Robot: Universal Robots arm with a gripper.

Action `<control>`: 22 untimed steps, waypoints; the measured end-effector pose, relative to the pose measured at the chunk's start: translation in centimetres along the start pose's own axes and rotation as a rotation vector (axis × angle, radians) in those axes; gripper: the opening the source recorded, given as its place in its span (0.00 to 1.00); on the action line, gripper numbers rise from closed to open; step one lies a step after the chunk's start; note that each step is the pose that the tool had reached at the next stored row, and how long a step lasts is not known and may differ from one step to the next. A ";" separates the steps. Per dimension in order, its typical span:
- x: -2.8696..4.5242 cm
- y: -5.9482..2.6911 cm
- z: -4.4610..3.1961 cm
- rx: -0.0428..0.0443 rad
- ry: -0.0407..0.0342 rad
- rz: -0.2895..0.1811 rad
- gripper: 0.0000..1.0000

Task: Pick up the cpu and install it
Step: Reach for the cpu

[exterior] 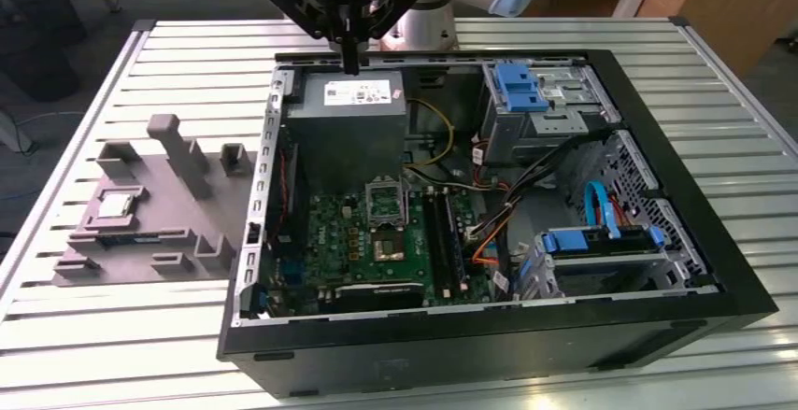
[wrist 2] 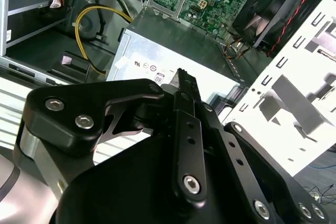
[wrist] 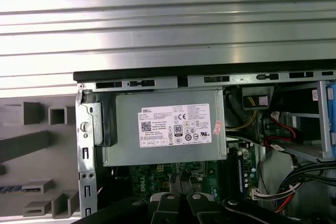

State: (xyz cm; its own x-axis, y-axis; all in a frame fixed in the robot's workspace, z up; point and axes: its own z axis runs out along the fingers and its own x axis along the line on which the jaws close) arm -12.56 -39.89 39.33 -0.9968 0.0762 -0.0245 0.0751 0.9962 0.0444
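We see the hand (exterior: 353,64) closed and empty above the power supply (exterior: 349,139); the cpu (exterior: 115,206) lies flat in the grey holder (exterior: 140,244) on the counter (exterior: 125,335) beside the case (exterior: 746,275), likely presented so for gripping

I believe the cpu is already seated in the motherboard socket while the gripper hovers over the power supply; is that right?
Not quite: the cpu lies on the grey fixture tray, at the exterior view's left of the PC case, not in the socket, as that view shows. The gripper does hover over the power supply.
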 end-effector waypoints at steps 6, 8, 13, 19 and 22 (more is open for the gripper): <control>0.11 -0.01 0.00 0.0000 0.0000 0.000 0.11; 0.16 -0.01 0.00 0.0000 0.0000 0.000 0.11; 0.24 -0.02 0.00 0.0000 0.0000 0.000 0.11; 0.31 -0.02 0.00 0.0000 0.0000 0.000 0.11; 0.36 -0.03 0.01 0.0000 0.0003 0.000 0.11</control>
State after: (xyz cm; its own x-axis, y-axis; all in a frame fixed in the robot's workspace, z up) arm -12.93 -39.89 39.31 -0.9968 0.0762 -0.0241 0.0751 0.9962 0.0443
